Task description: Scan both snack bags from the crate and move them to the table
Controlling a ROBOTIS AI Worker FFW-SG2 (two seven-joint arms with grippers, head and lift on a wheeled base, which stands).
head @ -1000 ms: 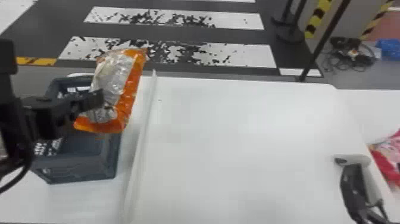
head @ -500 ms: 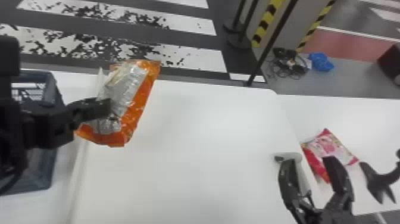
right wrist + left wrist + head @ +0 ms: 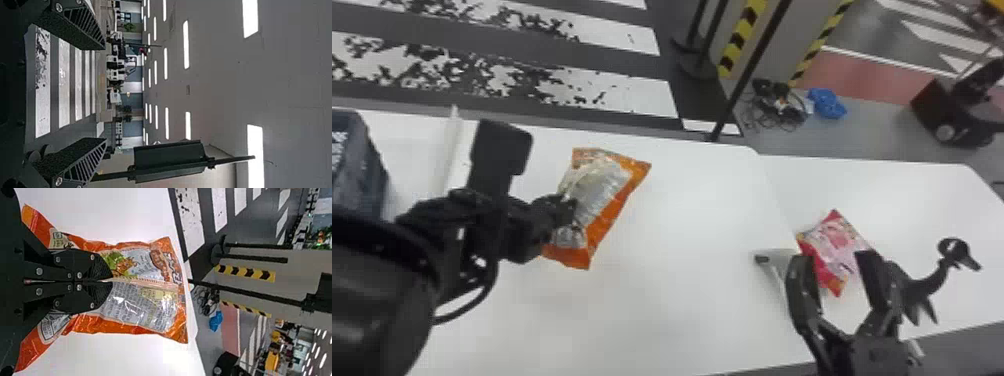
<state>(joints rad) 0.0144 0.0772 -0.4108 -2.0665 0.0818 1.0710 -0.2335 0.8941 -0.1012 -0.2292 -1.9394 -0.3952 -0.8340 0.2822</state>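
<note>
1. My left gripper (image 3: 571,212) has its jaws closed on the orange snack bag (image 3: 614,212), over the white desk (image 3: 682,290).
2. My right gripper (image 3: 836,257) has its jaws wide apart, nothing between them.
3. I see the pink snack bag (image 3: 837,240) lying on the adjoining desk (image 3: 907,200).
4. The crate (image 3: 359,175) sits at far left.

The orange snack bag (image 3: 604,200) is glossy, crinkled plastic film, its silvery panels catching bright, broken highlights, and the pink-and-red snack bag (image 3: 837,240) looks like shiny film too. The crate (image 3: 369,185) appears to be matt plastic, while the worktop (image 3: 692,280) is smooth with a soft, faint sheen. The left claw (image 3: 569,212) is matt black with shiny metal screw heads (image 3: 39,271), and the right claw (image 3: 834,260) has rough, finely pebbled pads (image 3: 72,154).
</note>
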